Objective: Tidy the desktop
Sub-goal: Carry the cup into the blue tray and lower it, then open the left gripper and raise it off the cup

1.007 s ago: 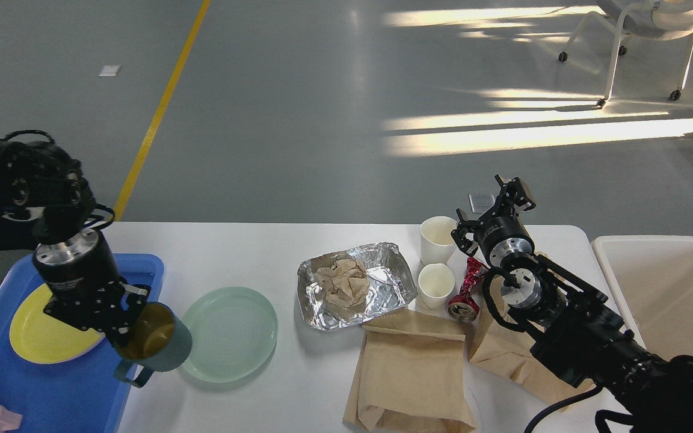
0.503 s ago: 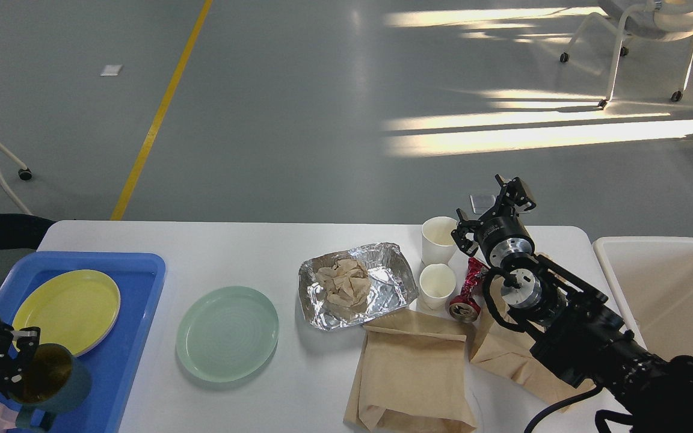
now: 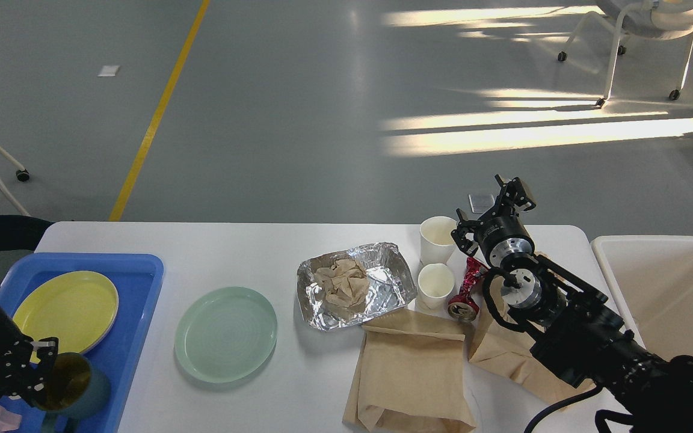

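Left gripper (image 3: pixel 43 376) has carried teal ceramic mug (image 3: pixel 76 385) into blue plastic tray (image 3: pixel 136 282), still clamped; right gripper (image 3: pixel 494 201) idle, aperture unclear; pale green plate (image 3: pixel 226 334), foil, cups left on white counter (image 3: pixel 250 246)

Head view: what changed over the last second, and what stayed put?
The left gripper carried the teal mug from beside the green plate leftward and nearer, over the blue tray, uncovering the yellow plate. It still holds the mug. The right gripper, foil tray, cups, can and paper bags stayed put.
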Motion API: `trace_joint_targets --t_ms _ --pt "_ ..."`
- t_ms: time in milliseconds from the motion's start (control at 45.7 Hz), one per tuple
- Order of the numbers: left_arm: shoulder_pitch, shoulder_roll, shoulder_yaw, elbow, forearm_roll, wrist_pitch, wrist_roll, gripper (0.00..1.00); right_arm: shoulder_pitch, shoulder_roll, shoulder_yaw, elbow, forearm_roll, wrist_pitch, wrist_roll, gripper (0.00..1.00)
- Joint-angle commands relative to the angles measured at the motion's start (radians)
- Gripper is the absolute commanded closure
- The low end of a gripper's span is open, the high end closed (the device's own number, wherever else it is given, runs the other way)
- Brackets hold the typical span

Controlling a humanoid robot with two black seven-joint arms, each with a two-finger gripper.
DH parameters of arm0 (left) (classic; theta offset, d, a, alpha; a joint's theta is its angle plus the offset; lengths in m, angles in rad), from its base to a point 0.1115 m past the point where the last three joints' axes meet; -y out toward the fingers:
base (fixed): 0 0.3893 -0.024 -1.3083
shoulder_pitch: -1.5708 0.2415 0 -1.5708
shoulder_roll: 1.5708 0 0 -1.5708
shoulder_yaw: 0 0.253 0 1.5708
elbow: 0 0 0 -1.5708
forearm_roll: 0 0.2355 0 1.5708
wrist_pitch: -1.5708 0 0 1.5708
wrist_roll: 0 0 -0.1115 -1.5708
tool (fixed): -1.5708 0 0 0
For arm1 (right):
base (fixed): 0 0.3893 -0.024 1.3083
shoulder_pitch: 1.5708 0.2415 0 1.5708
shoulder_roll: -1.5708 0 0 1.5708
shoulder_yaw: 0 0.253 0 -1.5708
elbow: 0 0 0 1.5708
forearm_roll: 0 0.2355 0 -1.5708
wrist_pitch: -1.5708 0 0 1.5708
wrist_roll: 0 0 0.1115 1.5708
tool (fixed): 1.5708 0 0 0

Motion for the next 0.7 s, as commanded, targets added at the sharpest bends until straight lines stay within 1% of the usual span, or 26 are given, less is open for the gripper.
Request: trace_joint_targets --t_ms 0,175,284,350,416,613,656,678 --pt "0.017 -0.012 -0.008 0.007 -0.001 0.0 -0.001 1.0 0.0 0.0 0.0 0.001 0.0 0.0 0.0 0.0" --pt "0.021 -0.017 -0.005 0.013 -0.001 0.0 -0.001 1.0 0.0 0.0 0.0 0.001 0.0 0.0 0.0 0.0" --pt "0.023 -0.022 0.006 0.013 -0.001 0.0 -0.001 0.96 0.0 0.0 0.0 0.001 0.0 0.0 0.0 0.0" --pt "0.029 -0.026 0.011 0.015 -0.001 0.0 0.002 0.91 -0.001 0.0 0.0 0.001 0.0 0.0 0.0 0.0" --pt "0.038 -0.029 0.012 0.03 -0.001 0.0 0.002 0.84 0.0 0.0 0.0 0.001 0.0 0.0 0.0 0.0" --pt "0.04 -0.029 0.012 0.048 -0.001 0.0 0.007 0.72 -0.001 0.0 0.0 0.001 0.0 0.0 0.0 0.0" --pt "0.04 -0.031 0.014 0.048 0.002 0.0 0.007 0.66 -0.001 0.0 0.0 0.001 0.0 0.0 0.0 0.0" --pt "0.04 -0.034 0.015 0.05 0.002 0.0 0.007 0.61 0.0 0.0 0.0 0.001 0.0 0.0 0.0 0.0"
